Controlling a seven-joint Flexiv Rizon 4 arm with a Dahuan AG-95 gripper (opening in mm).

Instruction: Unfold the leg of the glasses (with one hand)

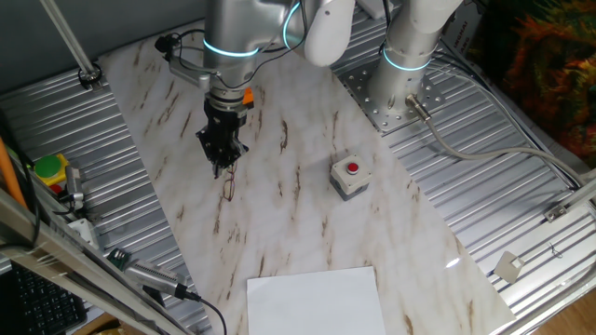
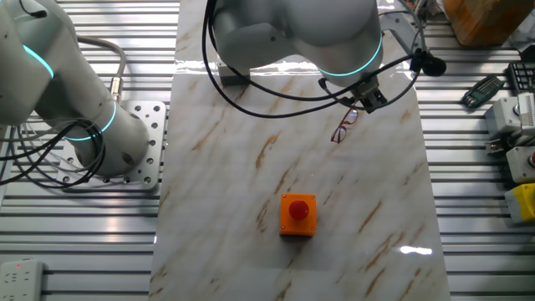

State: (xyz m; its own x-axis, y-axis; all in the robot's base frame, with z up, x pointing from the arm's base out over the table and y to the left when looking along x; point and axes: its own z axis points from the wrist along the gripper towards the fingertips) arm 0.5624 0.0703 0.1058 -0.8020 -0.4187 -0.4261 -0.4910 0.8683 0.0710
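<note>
Glasses [image 2: 344,125] hang above the marble board, well apart from the button box [image 1: 349,175]; the gripper [image 1: 222,164] sits directly over them (jaw state I cannot tell)

No readable text, label, brand, number or sign in either view. Button box [image 1: 348,176] near bench [image 1: 298,233] centre: red button on top, no legible marking. White sheet [image 1: 315,302] at bench edge: blank. Small devices beyond bench edges too small and blurred for any lettering to be made out.
</note>
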